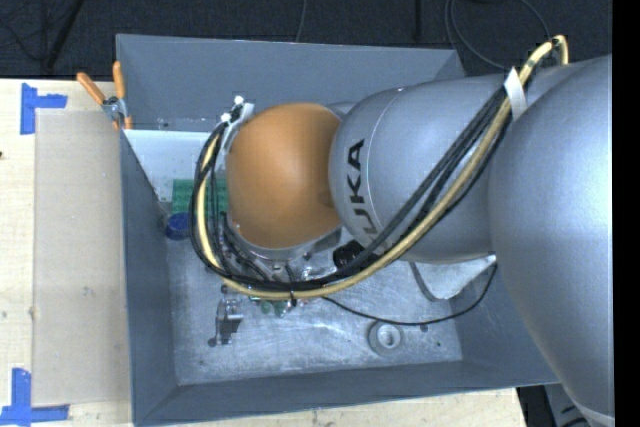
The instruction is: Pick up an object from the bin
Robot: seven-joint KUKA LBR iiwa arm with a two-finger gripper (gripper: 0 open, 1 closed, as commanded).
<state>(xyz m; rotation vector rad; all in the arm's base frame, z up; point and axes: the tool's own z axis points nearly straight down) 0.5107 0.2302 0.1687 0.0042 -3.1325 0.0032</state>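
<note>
My gripper (pixel 228 321) sticks out from under the arm's orange cover, low over the bin's floor in its front-left part. The bare floor lies right under it and nothing shows in its grasp. A green flat thing (pixel 185 194) lies against the left wall, partly hidden by the arm's cables. Just below it sits a small blue round thing (pixel 177 227). Both lie to the gripper's upper left, well apart from it.
A grey ring-shaped thing (pixel 386 337) rests on the floor near the front wall, to the gripper's right. A thin dark wire loop (pixel 440 313) and a white sheet-like piece (pixel 462 279) lie beside the arm. The arm's bulk covers the bin's middle and right.
</note>
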